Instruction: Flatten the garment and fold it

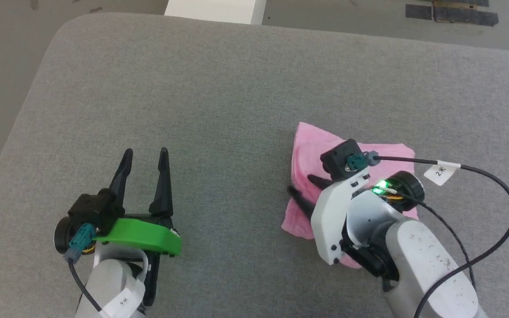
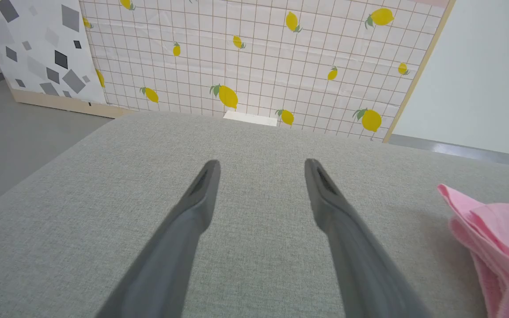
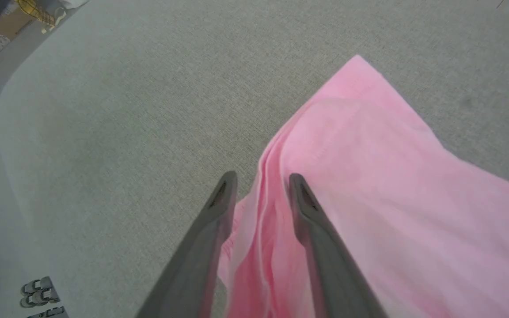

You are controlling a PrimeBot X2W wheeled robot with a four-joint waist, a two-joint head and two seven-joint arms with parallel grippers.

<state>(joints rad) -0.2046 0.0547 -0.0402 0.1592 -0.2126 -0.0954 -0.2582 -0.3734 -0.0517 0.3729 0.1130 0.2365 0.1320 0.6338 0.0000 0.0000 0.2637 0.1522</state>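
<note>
The light pink garment (image 1: pixel 314 148) lies in a compact folded bundle on the grey padded surface, right of centre. My right gripper (image 1: pixel 299 184) hovers at its left edge, fingers pointing left. In the right wrist view the right gripper (image 3: pixel 261 179) stands open, and the layered edge of the garment (image 3: pixel 369 185) runs between its two fingers. My left gripper (image 1: pixel 145 151) is open over bare surface at the lower left, well apart from the cloth. The left wrist view has the left gripper (image 2: pixel 261 162) with nothing between its fingers and the garment (image 2: pixel 488 229) at the right edge. No waistband or label shows.
The grey padded surface (image 1: pixel 237 88) has a rounded far-left corner with floor beyond. A white box (image 1: pixel 214 9) stands past the far edge. A black cable (image 1: pixel 502 194) loops off my right wrist. A lemon-patterned wall (image 2: pixel 259 53) rises behind.
</note>
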